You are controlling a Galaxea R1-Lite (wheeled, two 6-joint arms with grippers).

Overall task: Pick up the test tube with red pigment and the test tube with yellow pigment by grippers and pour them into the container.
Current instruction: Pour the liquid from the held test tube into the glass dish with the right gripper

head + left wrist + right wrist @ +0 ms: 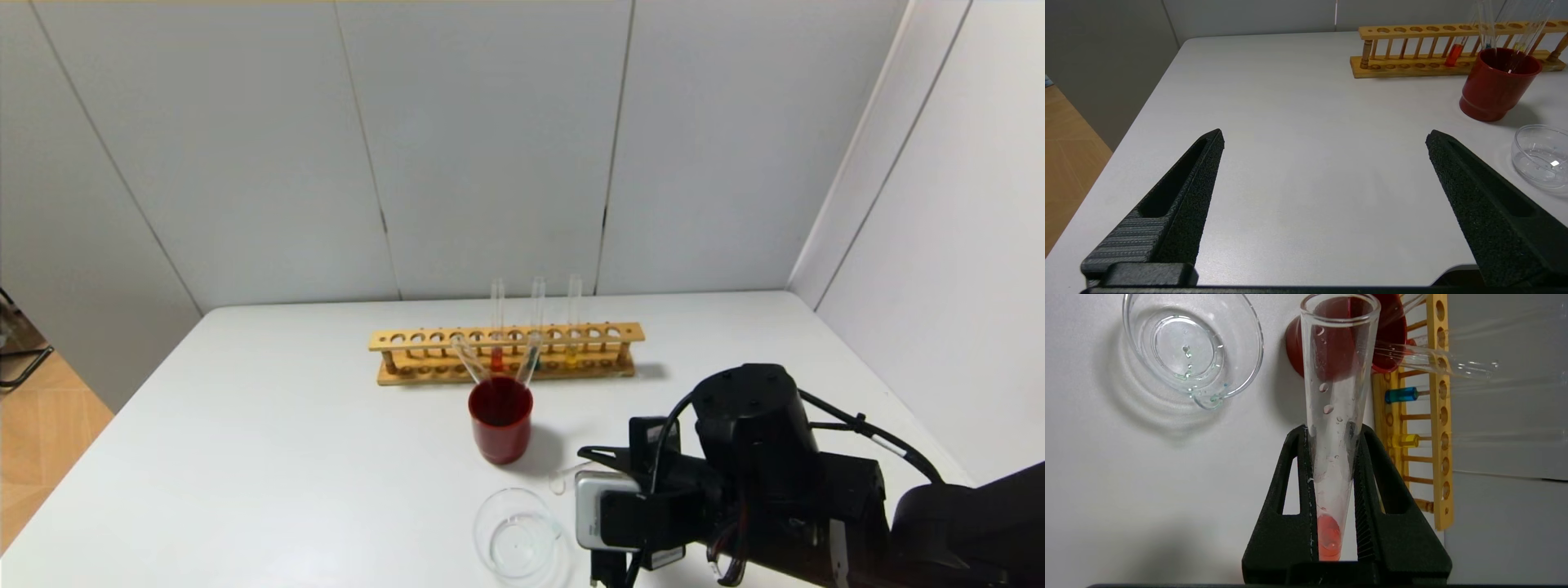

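My right gripper (1331, 430) is shut on a test tube with red pigment (1333, 396). A little red-orange liquid sits at its closed end between the fingers, and droplets cling inside. In the head view the gripper (604, 461) holds it low, just right of the clear glass container (516, 535), which also shows in the right wrist view (1192, 347). The test tube with yellow pigment (572, 355) stands in the wooden rack (424, 339). My left gripper (1325, 139) is open and empty over bare table near the left front.
A dark red cup (500, 418) with two empty tubes leaning in it stands between the rack and the container. The rack also holds a tube of red-orange liquid (496, 359) and a teal-blue one (1400, 395). White walls close off the back and right.
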